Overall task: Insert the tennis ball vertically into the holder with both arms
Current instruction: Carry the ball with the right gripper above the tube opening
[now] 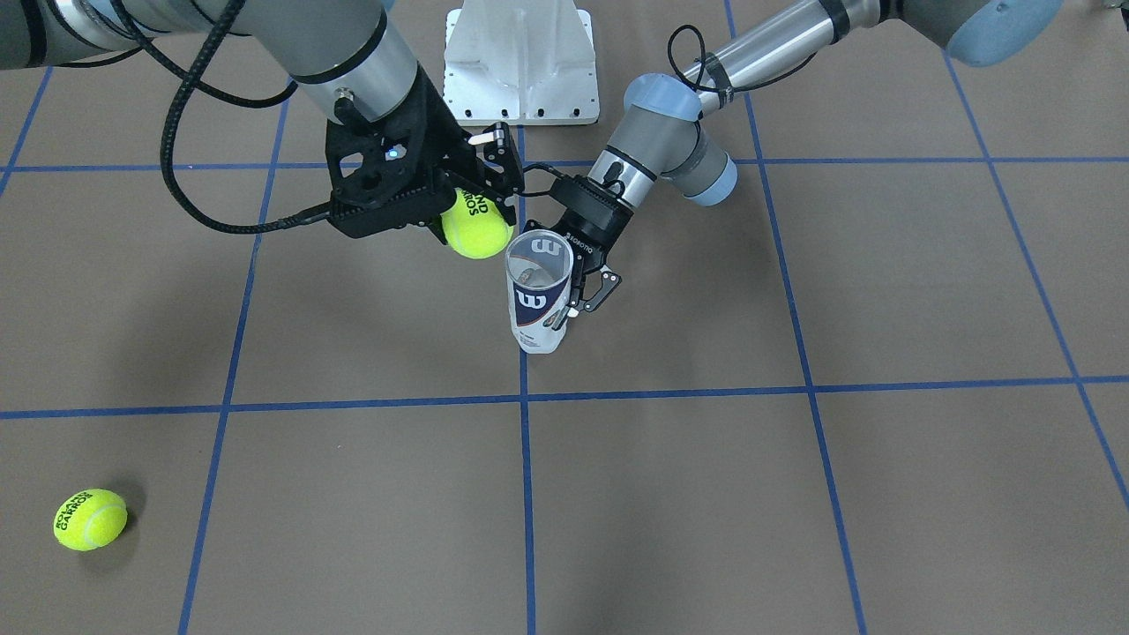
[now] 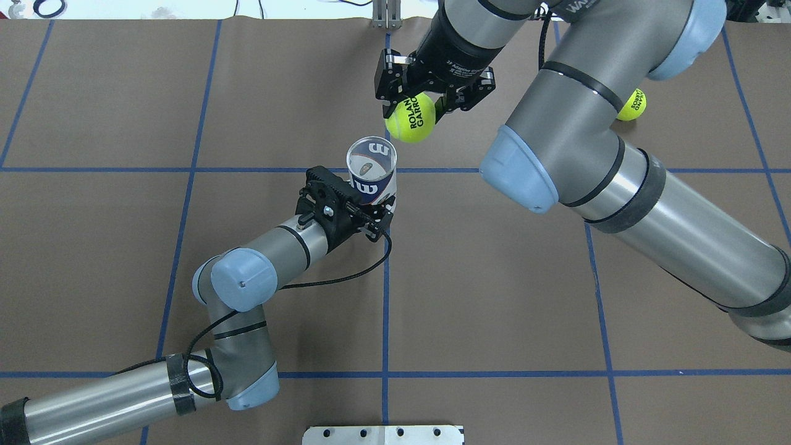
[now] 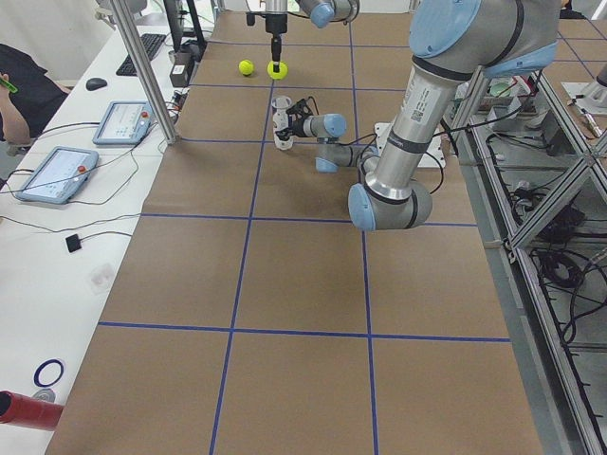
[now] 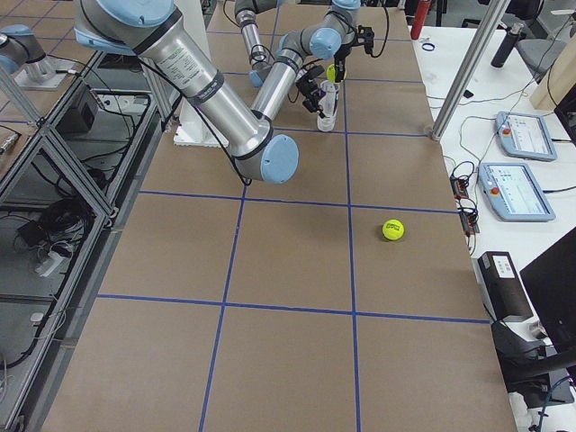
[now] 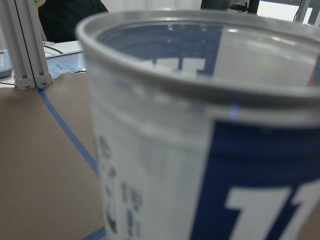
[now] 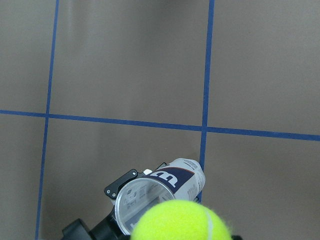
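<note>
The holder [image 1: 538, 291], a clear can with a navy-and-white label, stands upright near the table's middle, its open mouth [image 2: 371, 157] up. It fills the left wrist view [image 5: 210, 150]. My left gripper [image 2: 374, 216] is closing on the holder partway up its side [image 1: 573, 300]. My right gripper [image 2: 426, 102] is shut on a yellow tennis ball [image 2: 410, 117], held in the air just beside and above the holder's mouth [image 1: 476, 227]. The right wrist view shows the ball [image 6: 180, 222] at the bottom edge, partly over the holder [image 6: 160, 192].
A second tennis ball [image 1: 90, 519] lies on the brown paper far to my right, also in the overhead view [image 2: 631, 104]. The white pedestal base [image 1: 520, 62] stands at my side of the table. Blue tape lines [image 1: 526, 397] grid the surface.
</note>
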Robot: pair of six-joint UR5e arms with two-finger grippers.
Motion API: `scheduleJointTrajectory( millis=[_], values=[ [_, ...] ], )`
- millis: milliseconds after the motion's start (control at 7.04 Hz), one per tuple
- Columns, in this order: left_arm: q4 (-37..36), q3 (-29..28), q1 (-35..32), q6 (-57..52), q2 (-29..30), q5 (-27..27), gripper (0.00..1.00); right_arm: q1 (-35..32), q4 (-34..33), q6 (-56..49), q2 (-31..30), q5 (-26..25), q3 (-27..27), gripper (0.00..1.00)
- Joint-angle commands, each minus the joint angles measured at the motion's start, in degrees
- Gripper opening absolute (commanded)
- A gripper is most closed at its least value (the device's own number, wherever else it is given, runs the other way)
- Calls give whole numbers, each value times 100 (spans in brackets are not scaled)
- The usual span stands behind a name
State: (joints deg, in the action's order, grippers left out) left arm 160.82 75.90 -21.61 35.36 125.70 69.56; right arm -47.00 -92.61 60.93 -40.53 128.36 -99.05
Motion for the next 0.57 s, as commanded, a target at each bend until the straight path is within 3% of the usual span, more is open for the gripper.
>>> scheduleJointTrajectory(
  millis=[0,426],
  values=[
    [-6,4,-19,-3,51,5,67,269,418,322,176,-222,385,0],
    [-6,4,-19,-3,51,5,67,358,428,314,203,-364,474,0]
  ],
)
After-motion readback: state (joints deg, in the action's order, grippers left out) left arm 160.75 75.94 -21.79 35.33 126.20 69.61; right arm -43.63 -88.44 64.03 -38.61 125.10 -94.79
